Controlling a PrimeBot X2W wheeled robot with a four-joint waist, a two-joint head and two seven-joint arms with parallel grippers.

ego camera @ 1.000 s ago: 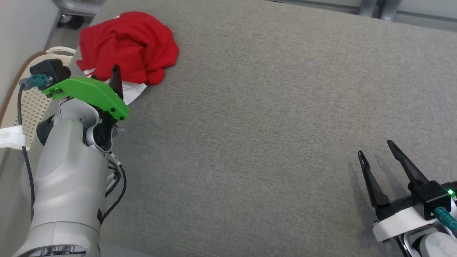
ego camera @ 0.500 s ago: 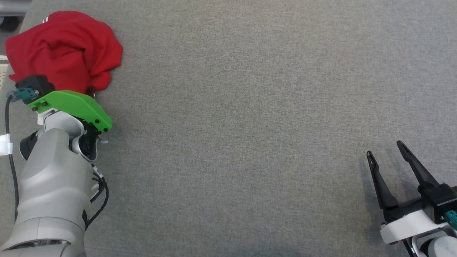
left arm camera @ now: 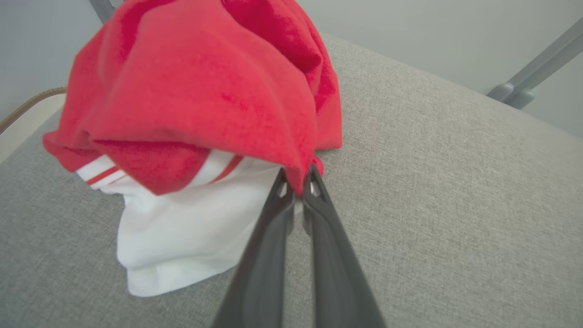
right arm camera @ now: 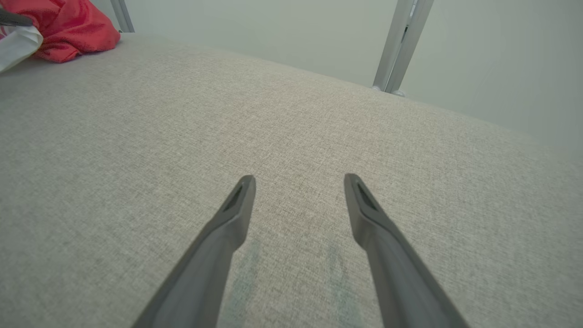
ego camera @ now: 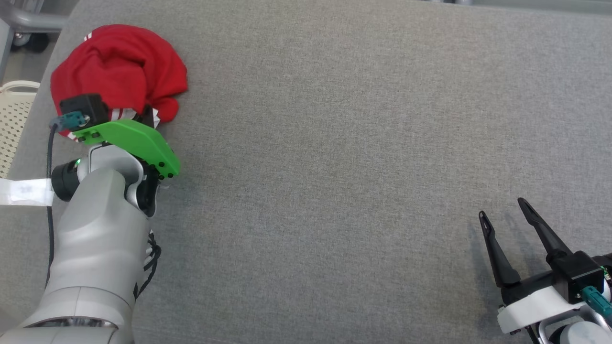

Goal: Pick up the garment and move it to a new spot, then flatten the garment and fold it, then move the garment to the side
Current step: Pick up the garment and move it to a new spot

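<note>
A crumpled red garment (ego camera: 119,67) with white, red-striped trim lies bunched at the far left corner of the grey padded table (ego camera: 334,143). My left gripper (ego camera: 149,114) sits at its near edge, under the green wrist cover. In the left wrist view the two fingers are pressed together on a red fold of the garment (left arm camera: 196,91), so the left gripper (left arm camera: 298,187) is shut on it. A white part of the garment spreads on the table beside the fingers. My right gripper (ego camera: 503,209) stands open at the near right, with nothing between its fingers (right arm camera: 241,205). The garment (right arm camera: 68,27) also shows far off in the right wrist view.
A cream perforated basket (ego camera: 14,110) stands off the table's left edge. Grey metal frame legs (right arm camera: 401,45) rise behind the far edge. The table's left and far edges run close to the garment.
My left gripper has closed from wide open onto the garment's near edge. The head camera has shifted. The right gripper has stayed open in place.
</note>
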